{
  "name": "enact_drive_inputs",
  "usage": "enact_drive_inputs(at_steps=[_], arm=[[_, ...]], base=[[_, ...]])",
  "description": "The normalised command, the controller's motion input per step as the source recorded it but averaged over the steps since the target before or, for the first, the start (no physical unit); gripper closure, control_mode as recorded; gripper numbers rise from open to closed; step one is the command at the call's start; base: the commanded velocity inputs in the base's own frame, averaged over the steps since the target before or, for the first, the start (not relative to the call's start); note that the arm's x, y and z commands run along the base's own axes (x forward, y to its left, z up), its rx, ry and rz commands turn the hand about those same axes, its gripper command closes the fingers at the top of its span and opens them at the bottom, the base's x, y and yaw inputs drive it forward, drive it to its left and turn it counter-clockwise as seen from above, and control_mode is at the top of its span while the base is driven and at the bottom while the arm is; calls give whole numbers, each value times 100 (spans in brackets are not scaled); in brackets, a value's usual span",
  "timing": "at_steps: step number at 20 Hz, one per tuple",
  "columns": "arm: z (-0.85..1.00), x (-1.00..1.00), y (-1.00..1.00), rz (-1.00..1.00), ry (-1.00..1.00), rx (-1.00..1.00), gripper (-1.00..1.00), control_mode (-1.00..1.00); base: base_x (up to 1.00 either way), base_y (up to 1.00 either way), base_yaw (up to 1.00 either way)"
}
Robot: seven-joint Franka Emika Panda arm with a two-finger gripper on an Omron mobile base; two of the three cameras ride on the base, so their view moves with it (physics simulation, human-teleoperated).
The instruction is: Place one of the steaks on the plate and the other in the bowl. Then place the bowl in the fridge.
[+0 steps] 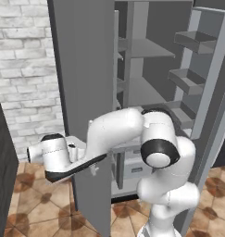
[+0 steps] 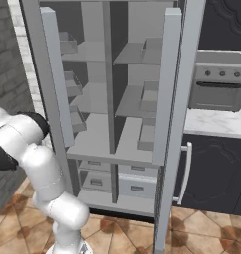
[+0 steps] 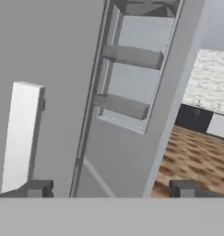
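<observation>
The fridge (image 2: 112, 99) stands with both doors swung open, its grey shelves bare. My arm reaches left around the fridge's left door (image 1: 86, 69), and my hand (image 1: 53, 155) sits low beside that door's outer side. In the hand view my gripper (image 3: 112, 189) is open, its fingertips (image 3: 37, 189) far apart with nothing between them. It faces the door's grey face and a pale vertical bar handle (image 3: 21, 138). Door shelves (image 3: 132, 55) show past the door's edge. The steaks, the plate and the bowl are out of view.
A white brick wall (image 1: 21, 69) is left of the fridge. An oven (image 2: 218, 87) stands on a pale counter (image 2: 216, 124) over dark cabinets (image 2: 216, 168) on the right. The fridge's drawers (image 2: 137, 186) sit low above the brown tiled floor (image 1: 35, 208).
</observation>
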Motion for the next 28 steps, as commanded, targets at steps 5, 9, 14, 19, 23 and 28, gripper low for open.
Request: enact_drive_inputs(at_steps=[5, 9, 14, 19, 23, 28], arm=[[58, -100, -37, -11, -24, 2, -100, -100], [33, -77, -63, -2, -18, 12, -100, -100], [57, -92, -97, 4, -15, 29, -100, -100], [48, -70, -100, 15, -6, 40, -100, -100], [2, 0, -100, 16, 9, 68, -100, -100], [-1, 13, -92, 3, 33, 68, -100, -100]], base=[[0, 0, 0], [0, 0, 0], [0, 0, 0], [0, 0, 0], [0, 0, 0], [0, 0, 0]])
